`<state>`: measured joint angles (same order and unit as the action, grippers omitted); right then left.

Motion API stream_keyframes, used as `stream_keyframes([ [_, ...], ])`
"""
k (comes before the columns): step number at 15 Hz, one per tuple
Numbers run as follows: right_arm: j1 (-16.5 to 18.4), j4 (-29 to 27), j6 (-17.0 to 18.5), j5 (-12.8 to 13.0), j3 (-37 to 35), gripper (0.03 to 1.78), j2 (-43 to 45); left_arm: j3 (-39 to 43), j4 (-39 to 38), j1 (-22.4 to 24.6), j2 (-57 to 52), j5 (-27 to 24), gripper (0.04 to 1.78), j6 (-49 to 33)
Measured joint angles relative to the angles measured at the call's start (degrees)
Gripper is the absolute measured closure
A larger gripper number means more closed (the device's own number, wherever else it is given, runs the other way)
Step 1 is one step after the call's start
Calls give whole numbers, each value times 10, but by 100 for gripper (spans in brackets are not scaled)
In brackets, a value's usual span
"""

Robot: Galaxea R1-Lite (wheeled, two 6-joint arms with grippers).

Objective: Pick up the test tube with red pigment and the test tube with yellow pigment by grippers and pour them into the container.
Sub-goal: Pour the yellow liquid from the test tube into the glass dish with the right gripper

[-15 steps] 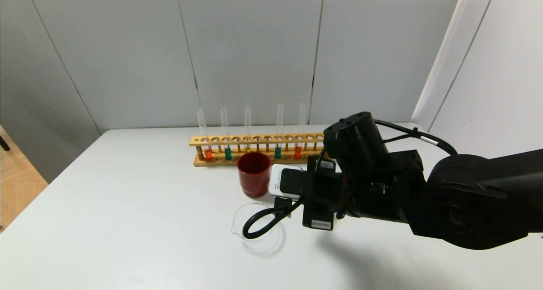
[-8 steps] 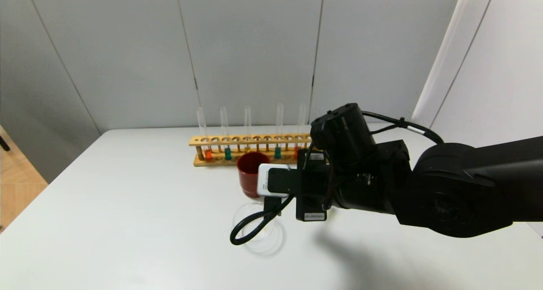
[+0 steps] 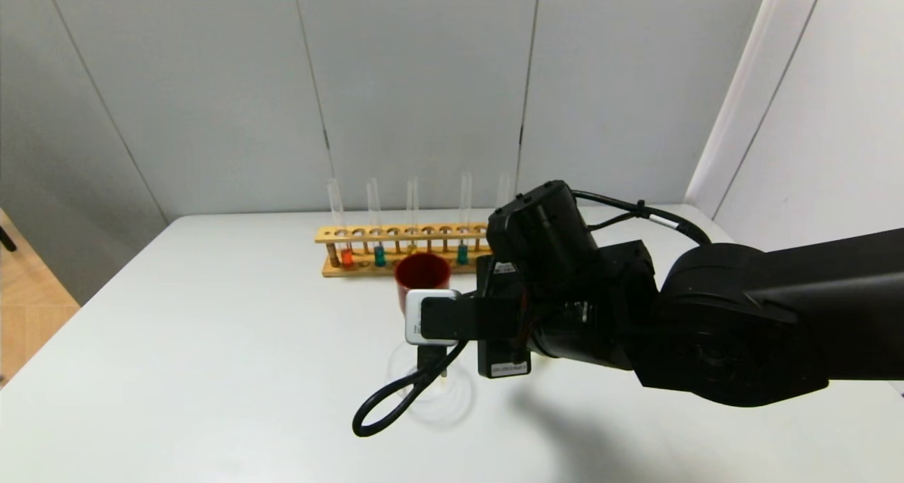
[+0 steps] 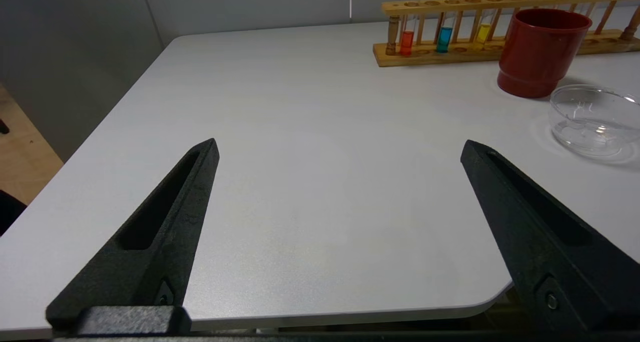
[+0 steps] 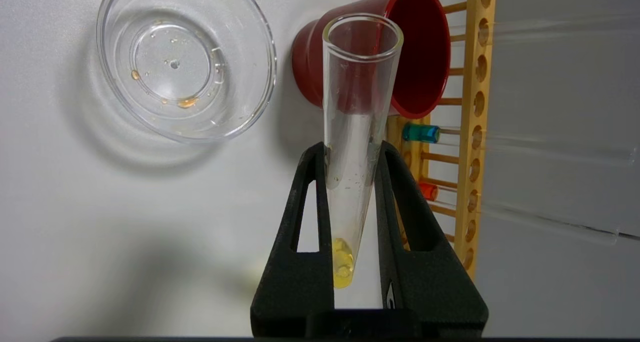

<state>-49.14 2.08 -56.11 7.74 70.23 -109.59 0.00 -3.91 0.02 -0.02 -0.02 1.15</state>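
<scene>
The slender clear glass test tube with yellow pigment (image 5: 352,147), round-bottomed with a small pool of pale yellow liquid at its closed end, is clamped between the two black fingers (image 5: 305,232) of the right gripper (image 5: 350,167), its open mouth pointing away from the wrist. In the head view the tube itself is hidden behind the bulky black right arm (image 3: 706,320). The low clear glass container (image 5: 185,57), holding only a few small orange-yellow droplets, is seen in the right wrist view just beside the tube's mouth; in the head view the container (image 3: 431,391) sits on the white table (image 3: 212,363) at about 6 o'clock from the opaque dark red cup (image 3: 422,275). At 12 o'clock from the cup stands the long wooden tube rack (image 3: 395,250), in which a red-filled tube (image 3: 347,257) and two teal-filled tubes (image 3: 379,255) are held upright. The test tube with red pigment can be made out in the head view at the left end of the rack. The left gripper (image 4: 340,149) is held low over the table's near left edge, its black fingers spread wide apart with nothing between them.
</scene>
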Motion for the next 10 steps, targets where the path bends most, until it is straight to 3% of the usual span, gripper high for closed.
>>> stream_keyframes([
  [5,5,-9,-26,3,-5,154,0,0,0,0,0,0,11,0],
  [10,5,-30,-72,33,15,154,-4,0,0,0,0,0,11,0],
])
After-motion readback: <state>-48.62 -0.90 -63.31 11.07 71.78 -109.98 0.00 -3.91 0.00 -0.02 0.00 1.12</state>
